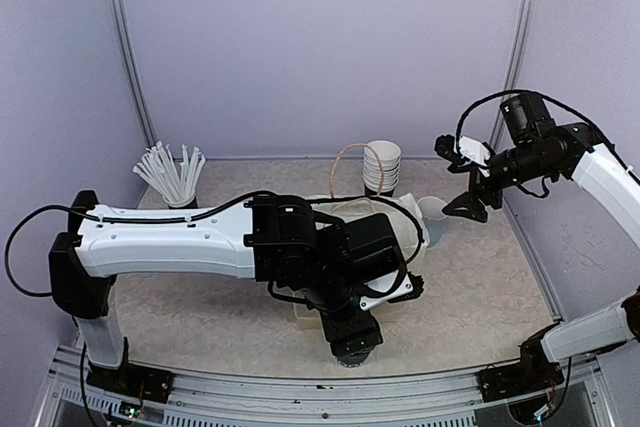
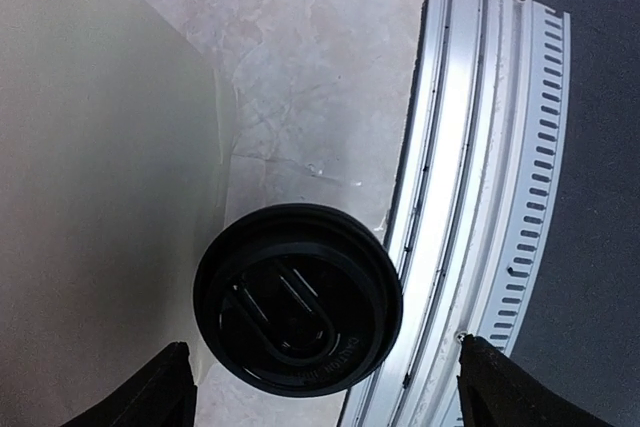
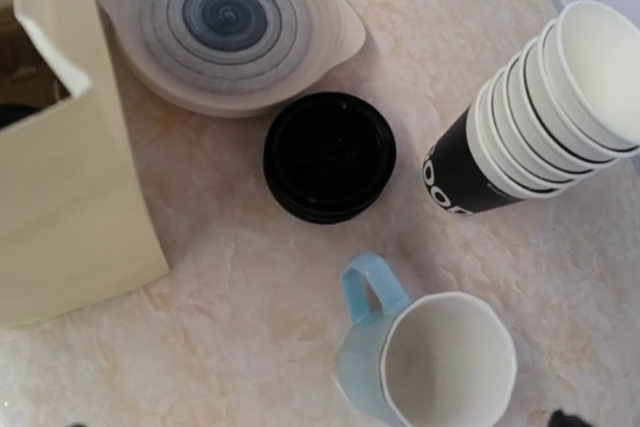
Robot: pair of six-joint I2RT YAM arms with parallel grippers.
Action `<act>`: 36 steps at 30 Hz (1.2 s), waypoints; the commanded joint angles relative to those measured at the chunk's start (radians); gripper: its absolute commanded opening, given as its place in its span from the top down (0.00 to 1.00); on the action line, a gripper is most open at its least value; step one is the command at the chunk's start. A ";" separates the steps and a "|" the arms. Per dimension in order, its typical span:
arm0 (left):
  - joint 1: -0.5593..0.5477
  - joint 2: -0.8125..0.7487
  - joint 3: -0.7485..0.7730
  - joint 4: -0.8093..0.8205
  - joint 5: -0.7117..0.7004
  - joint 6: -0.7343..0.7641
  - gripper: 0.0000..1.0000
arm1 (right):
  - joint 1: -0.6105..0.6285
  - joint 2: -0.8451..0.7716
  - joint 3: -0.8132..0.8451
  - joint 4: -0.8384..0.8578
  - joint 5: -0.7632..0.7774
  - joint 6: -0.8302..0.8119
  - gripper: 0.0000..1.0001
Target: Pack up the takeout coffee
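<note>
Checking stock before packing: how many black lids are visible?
2: one black lid by the front rail beside the bag; a second lid between bowl and cup stack, possibly several nested.

soft even light, barely any shadows, top cam kinda lo-res, left wrist pic sharp on coffee lid [image 2: 297, 297], glare on metal rail [image 2: 450, 177], left fingers [image 2: 150, 392] blurry at bottom, cup stack [image 3: 560, 97] rims blown out in rt wrist pic

I see a pale round bowl with a grey swirl inside [image 3: 225, 22], just beside a tall cream paper bag [image 3: 70, 207]. A round black plastic lid [image 3: 329, 155] sits by the bowl. Near it are a stack of white paper cups with black sides [image 3: 540, 112] and a light blue mug with a handle [image 3: 430, 357]. In the far left corner stands a black cup full of white sticks [image 1: 172, 175].
</note>
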 commanded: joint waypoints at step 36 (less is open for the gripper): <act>0.033 0.078 -0.082 0.029 0.053 0.031 0.33 | -0.011 0.008 -0.023 0.004 0.001 -0.013 0.03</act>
